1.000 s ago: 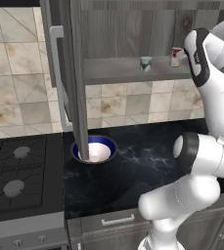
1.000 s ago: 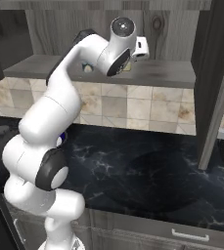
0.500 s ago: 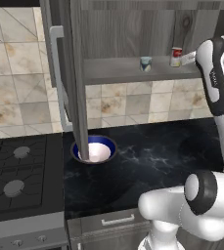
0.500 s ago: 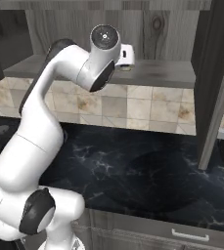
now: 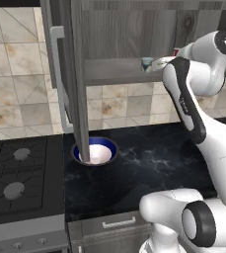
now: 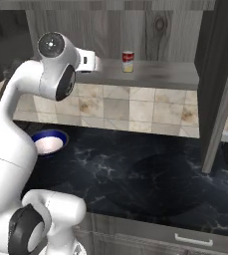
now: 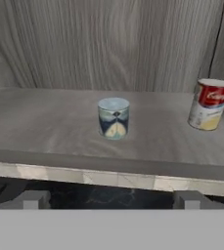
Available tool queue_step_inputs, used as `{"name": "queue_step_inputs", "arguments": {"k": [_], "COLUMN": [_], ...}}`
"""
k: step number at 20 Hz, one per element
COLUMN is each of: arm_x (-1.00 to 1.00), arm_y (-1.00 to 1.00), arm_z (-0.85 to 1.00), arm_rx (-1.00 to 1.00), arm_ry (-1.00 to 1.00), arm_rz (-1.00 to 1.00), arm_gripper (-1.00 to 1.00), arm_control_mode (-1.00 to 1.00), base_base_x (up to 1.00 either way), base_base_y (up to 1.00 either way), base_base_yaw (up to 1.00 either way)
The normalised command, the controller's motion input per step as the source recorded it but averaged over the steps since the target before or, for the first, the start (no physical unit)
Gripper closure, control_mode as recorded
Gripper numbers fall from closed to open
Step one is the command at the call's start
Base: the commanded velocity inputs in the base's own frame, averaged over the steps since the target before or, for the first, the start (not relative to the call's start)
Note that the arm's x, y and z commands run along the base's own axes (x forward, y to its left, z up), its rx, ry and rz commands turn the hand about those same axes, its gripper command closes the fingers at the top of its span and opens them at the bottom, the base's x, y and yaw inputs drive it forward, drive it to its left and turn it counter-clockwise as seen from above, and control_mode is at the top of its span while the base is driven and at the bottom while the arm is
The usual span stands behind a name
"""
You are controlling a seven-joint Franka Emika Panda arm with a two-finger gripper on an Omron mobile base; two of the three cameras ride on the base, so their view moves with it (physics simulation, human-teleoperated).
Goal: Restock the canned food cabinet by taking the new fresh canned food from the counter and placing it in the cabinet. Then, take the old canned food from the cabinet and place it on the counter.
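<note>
The cabinet (image 7: 45,122) shelf carries the old canned food (image 7: 113,117) mid-shelf and the new fresh canned food (image 7: 209,104) a little right of its middle; both stand upright, well apart. The counter (image 5: 154,163) bears a blue bowl (image 5: 97,152) at its left end, by the stovetop (image 5: 20,173).

Straight ahead of the hand, on the cabinet shelf (image 7: 45,122): the old canned food (image 7: 113,117), upright, set back from the front edge. Off to the hand's right and a little further in, near the back wall: the new fresh canned food (image 7: 209,104), upright, well apart from the first can. Below the shelf edge and under the hand: the counter (image 5: 154,163), with a bowl (image 5: 95,152) on it, behind the lower end of the open cabinet door (image 5: 75,74).
</note>
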Motion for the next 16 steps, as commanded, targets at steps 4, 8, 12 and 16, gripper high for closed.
{"name": "queue_step_inputs", "arguments": {"k": [4, 8, 12, 16], "arm_x": [0.17, 0.04, 0.27, 0.41], "arm_y": [0.21, 0.01, -0.01, -0.03], "arm_z": [0.0, 0.0, 0.0, -0.03], "arm_rx": [0.0, 0.0, 0.0, 0.0], "arm_ry": [0.04, 0.0, 0.0, 0.05], "arm_rz": [-0.06, 0.0, 0.0, 0.0], "arm_gripper": [-1.0, -1.0, -1.0, -1.0], "arm_control_mode": [-1.0, -1.0, -1.0, -1.0], "base_base_x": [0.0, 0.0, 0.0, 0.0], "base_base_y": [0.0, 0.0, 0.0, 0.0], "base_base_yaw": [0.0, 0.0, 0.0, 0.0]}}
